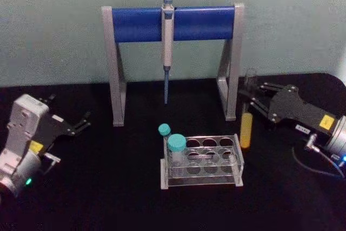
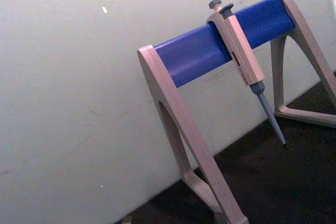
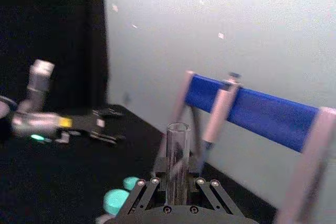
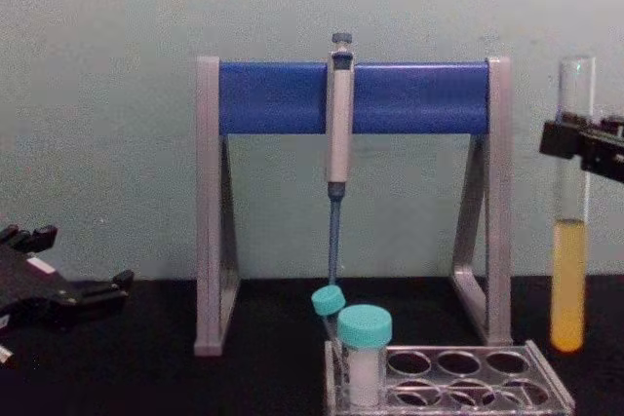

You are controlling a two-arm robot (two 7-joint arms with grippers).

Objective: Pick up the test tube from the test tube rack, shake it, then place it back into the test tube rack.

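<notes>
One upright test tube [image 4: 570, 270] is gripped by your right pincer [image 1: 250, 100], just beyond the test tube rack's [image 1: 201, 182] right end. Carry it leftward over the holes, axis vertical. Your left pincer [image 1: 81, 124] idles open, far left of that rack.

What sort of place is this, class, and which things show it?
Most likely a laboratory bench, or a mock-up of one: a pipette hangs on a blue-barred stand, the right claw holds a test tube with yellow liquid, and a clear test tube rack carries a teal-capped vial.
</notes>
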